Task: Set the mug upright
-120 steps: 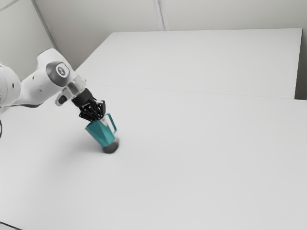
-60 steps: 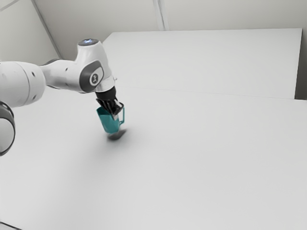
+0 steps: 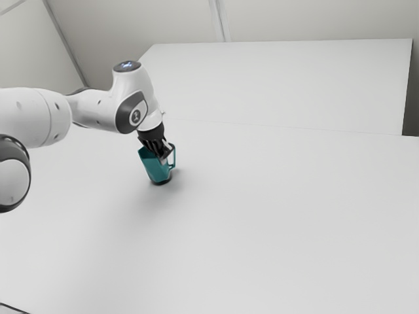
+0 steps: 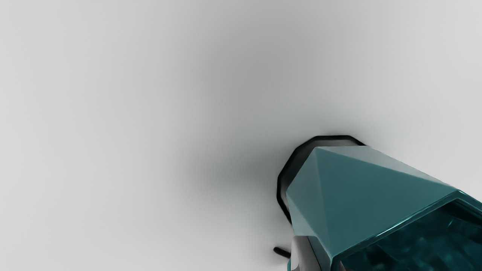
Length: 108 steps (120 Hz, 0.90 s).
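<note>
Our gripper [image 3: 163, 158] pinches the side of the mug [image 3: 156, 170] close to the handle [image 3: 173, 156], left of centre in the exterior view. In the wrist view one finger [image 4: 302, 250] lies along the outside of that side, and the tip of the other shows just within the mouth. We take this to be a sensible hold: gripped near its rim, the mug leaves its base free to meet the desk [image 3: 281, 216].

The mug's mouth faces up and its base points down; it looks upright or very nearly so. A dark shadow [image 4: 283, 182] hugs the base, so the mug is on the desk or only just above it; we cannot tell whether the base sits flat. By our judgement the job is close to its end, and what matters is that the whole base bears evenly. If we let go over a gap or a lean, the mug could rock, and a finger inside the mouth could drag it by the rim.

Farther off, the desk spreads pale towards the back wall [image 3: 314, 19] along the top of the frame.
</note>
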{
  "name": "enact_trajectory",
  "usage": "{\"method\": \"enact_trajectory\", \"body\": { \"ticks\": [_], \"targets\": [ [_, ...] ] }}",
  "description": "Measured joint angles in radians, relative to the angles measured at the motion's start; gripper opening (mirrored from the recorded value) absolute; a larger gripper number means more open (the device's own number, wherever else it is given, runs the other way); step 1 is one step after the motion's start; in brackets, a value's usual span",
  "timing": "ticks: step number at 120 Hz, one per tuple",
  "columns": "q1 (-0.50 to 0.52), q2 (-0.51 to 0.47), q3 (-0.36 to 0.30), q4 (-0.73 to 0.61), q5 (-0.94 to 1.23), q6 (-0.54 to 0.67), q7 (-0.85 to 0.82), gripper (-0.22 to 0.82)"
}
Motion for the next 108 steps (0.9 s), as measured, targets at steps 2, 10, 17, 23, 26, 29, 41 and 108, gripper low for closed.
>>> {"method": "enact_trajectory", "body": {
  "ticks": [2, 10, 17, 23, 26, 29, 41, 108],
  "targets": [
    [0.0, 0.002, 0.0, 0.0, 0.0, 0.001, 0.0, -0.18],
    [0.001, 0.01, 0.0, 0.001, 0.0, 0.004, 0.0, -0.18],
    [0.001, 0.012, 0.0, 0.002, 0.001, 0.006, 0.0, -0.1],
    [0.002, 0.012, 0.0, 0.005, 0.002, 0.007, 0.0, 0.02],
    [0.002, 0.01, 0.0, 0.006, 0.002, 0.007, 0.0, 0.07],
    [0.002, 0.007, 0.0, 0.008, 0.003, 0.007, 0.0, 0.13],
    [0.002, -0.01, 0.0, 0.016, 0.003, 0.002, 0.0, 0.31],
    [-0.019, -0.285, -0.008, 0.16, -0.003, -0.37, 0.0, 0.58]
  ]
}}
